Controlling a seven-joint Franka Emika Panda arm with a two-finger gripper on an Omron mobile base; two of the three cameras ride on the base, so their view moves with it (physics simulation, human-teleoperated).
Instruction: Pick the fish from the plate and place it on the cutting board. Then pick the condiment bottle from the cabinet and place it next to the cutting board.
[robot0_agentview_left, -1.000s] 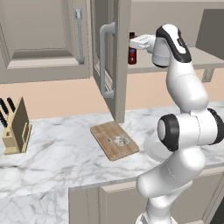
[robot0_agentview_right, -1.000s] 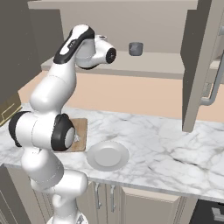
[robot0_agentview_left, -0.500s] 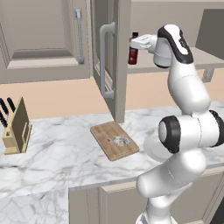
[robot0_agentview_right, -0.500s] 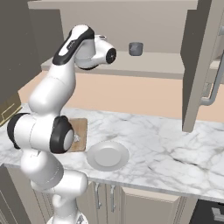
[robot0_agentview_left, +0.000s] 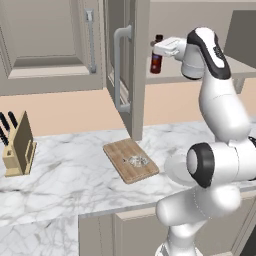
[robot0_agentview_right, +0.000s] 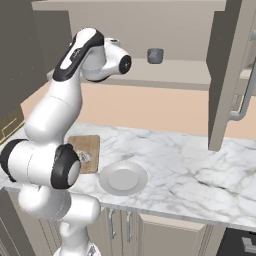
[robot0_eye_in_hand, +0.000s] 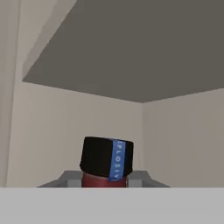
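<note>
A: Starting close in, what sits on the worktop (robot0_agentview_left: 65, 172)?

B: The plate (robot0_agentview_right: 123, 178) lies nearest the front edge, bare on top. Just behind it to the left is the cutting board (robot0_agentview_left: 131, 160), with the fish (robot0_agentview_left: 135, 160) resting on its middle. In the right base view the arm's elbow cuts off part of the board. A knife block (robot0_agentview_left: 19, 147) stands well apart at the far left.

A: And further back?

B: The cabinet (robot0_agentview_left: 125, 70) door hangs open. On the shelf (robot0_agentview_left: 172, 75) the condiment bottle (robot0_agentview_left: 156, 55) stands upright, with the end effector (robot0_agentview_left: 161, 49) at its neck. A small grey pot (robot0_agentview_right: 155, 55) stands further along the shelf.

A: Is it gripping?

B: I cannot tell. The hand camera shows the black cap (robot0_eye_in_hand: 107, 157) low and central with grey finger parts on either side, but the tips and the contact are cut off at the bottom.

A: Any change from a moment ago?

B: The hand has drawn back a little, and the bottle has moved with it; a second ago the hand was already at its neck. The board, fish and plate have stayed put.
</note>
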